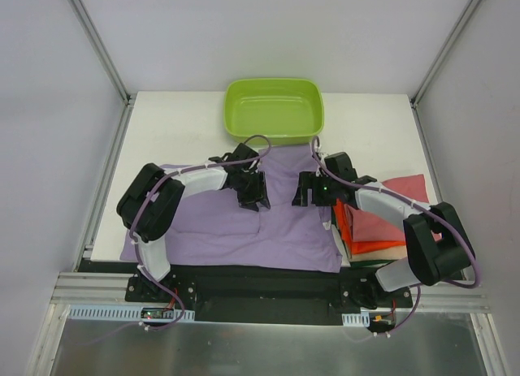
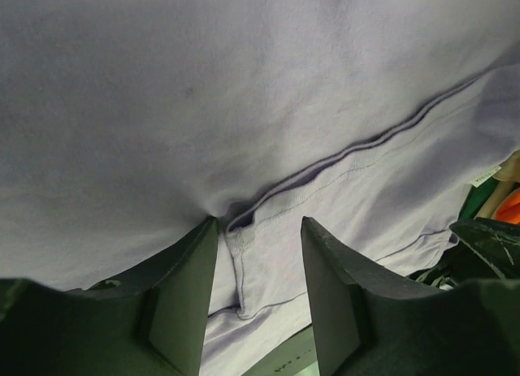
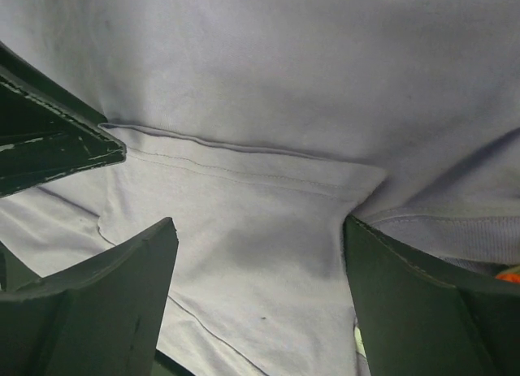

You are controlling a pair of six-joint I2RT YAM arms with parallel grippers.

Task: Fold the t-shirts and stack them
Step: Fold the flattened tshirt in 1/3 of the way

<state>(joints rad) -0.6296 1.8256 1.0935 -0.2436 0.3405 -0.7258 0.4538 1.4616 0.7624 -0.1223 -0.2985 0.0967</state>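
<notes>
A large lilac t-shirt (image 1: 276, 226) lies spread on the table's near half, partly folded. My left gripper (image 1: 252, 193) is open and pressed down on its middle. In the left wrist view the gripper (image 2: 260, 230) straddles a ribbed hem and seam of the lilac cloth (image 2: 244, 108). My right gripper (image 1: 313, 189) is open just to the right, on the same shirt. In the right wrist view it (image 3: 260, 238) stands wide apart over a folded lilac edge (image 3: 244, 173). A stack at the right holds a rose-red shirt (image 1: 398, 205) over an orange one (image 1: 348, 228).
A lime-green plastic tub (image 1: 275, 108) stands at the back centre, touching the lilac shirt's far edge. Beige and dark cloth (image 1: 375, 257) shows under the stack at the table's near right edge. The two grippers are close together.
</notes>
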